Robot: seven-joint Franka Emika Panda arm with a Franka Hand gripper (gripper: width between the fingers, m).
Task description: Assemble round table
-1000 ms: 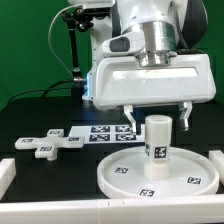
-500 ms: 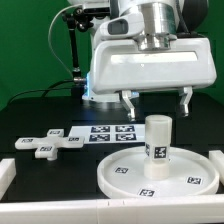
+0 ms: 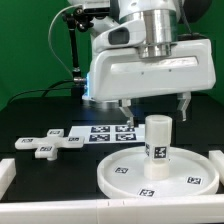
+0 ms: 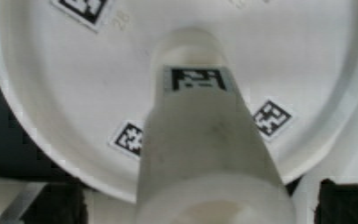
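The round disc (image 3: 120, 172) lies flat on the black table at the front. The short cylinder leg (image 3: 157, 140) stands upright on its middle, tag facing the camera. My gripper (image 3: 155, 106) hangs above the leg's top, open and empty, with its two fingers apart on either side of the leg's line. In the wrist view the leg (image 4: 202, 130) runs up from between the dark fingers (image 4: 345, 205), with the disc (image 4: 87, 90) behind it. The gripper (image 4: 197, 205) touches nothing there. The cross-shaped piece (image 3: 47, 142) lies flat at the exterior view's left.
The marker board (image 3: 108, 132) lies on the table behind the disc. A low white rail (image 3: 50, 208) runs along the front edge, with white corner blocks at the left (image 3: 5, 172) and right (image 3: 216, 160). The green backdrop and the arm's base stand behind.
My gripper has stayed at about the same height. The leg stays standing on the disc.
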